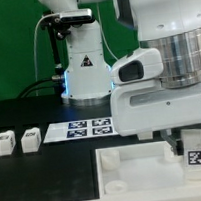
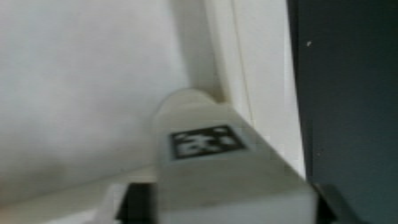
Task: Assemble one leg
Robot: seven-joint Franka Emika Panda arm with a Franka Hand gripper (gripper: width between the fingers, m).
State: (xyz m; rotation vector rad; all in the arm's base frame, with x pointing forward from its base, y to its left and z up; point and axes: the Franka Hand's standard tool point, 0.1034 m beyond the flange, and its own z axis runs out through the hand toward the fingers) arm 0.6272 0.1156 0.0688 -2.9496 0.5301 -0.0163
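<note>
My gripper (image 1: 193, 137) is shut on a leg (image 1: 195, 153), a small white block with a black-and-white tag facing the camera. It holds the leg upright over the corner of the large flat white square piece (image 1: 132, 176) at the exterior view's right. In the wrist view the leg (image 2: 210, 150) fills the space between the dark fingers (image 2: 132, 203) of my gripper (image 2: 228, 206), with its tip by the piece's raised rim (image 2: 240, 60). I cannot tell whether the leg touches the piece. Two more legs (image 1: 4, 143) (image 1: 30, 139) lie on the black table at the exterior view's left.
The marker board (image 1: 89, 127) lies on the table behind the square piece. The arm's white base (image 1: 85, 65) stands at the back. Black table (image 2: 349, 90) shows beside the piece's rim in the wrist view.
</note>
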